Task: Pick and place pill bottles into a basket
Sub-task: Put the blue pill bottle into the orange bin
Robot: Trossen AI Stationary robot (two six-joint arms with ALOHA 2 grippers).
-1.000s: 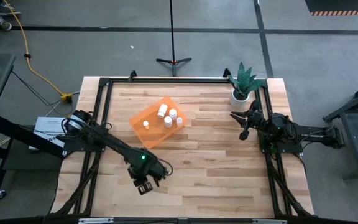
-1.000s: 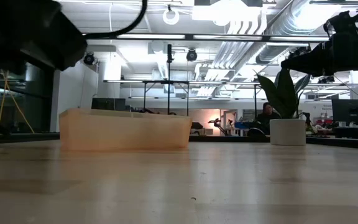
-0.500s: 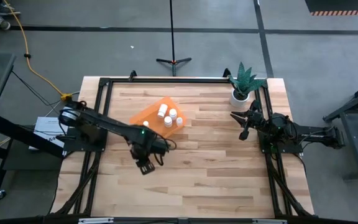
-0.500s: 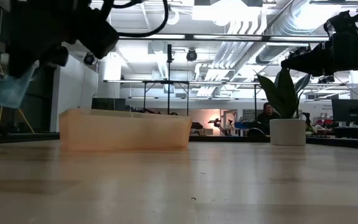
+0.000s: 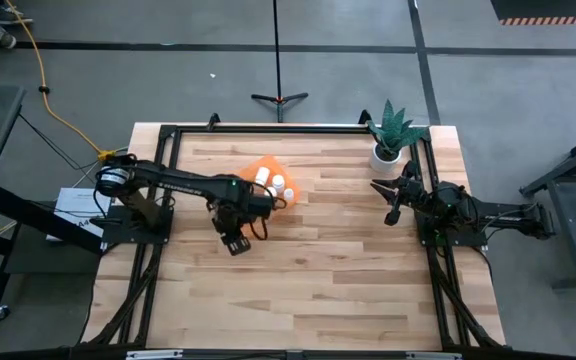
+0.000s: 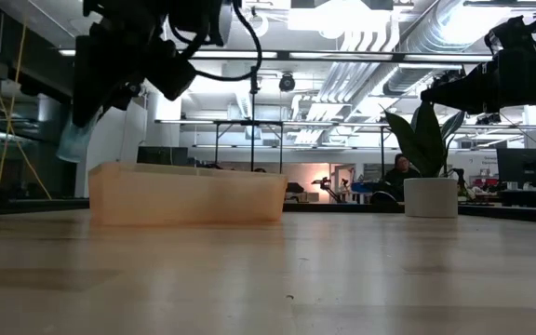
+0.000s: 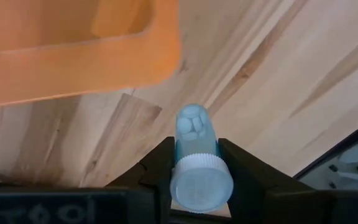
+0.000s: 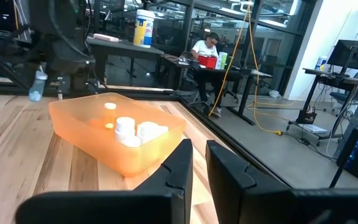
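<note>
**Pill bottle nears the basket**

The left pincer (image 7: 194,180), clamped on a pill bottle (image 7: 196,155), hangs beside the orange basket (image 5: 240,188); releasing short would drop it on the counter (image 5: 348,270). The right pincer (image 5: 391,203) waits, fingers slightly apart.

- We see a pale wooden surface (image 5: 318,270) with a black frame around its edge.
- A potted plant (image 5: 390,135) with green leaves in a white pot stands at the surface's far right corner.
- A black stand (image 5: 278,97) rests on the grey floor beyond it.
- A yellow cable (image 5: 53,100) trails across the floor.
- A seated person (image 8: 202,46) shows in the room behind.
</note>
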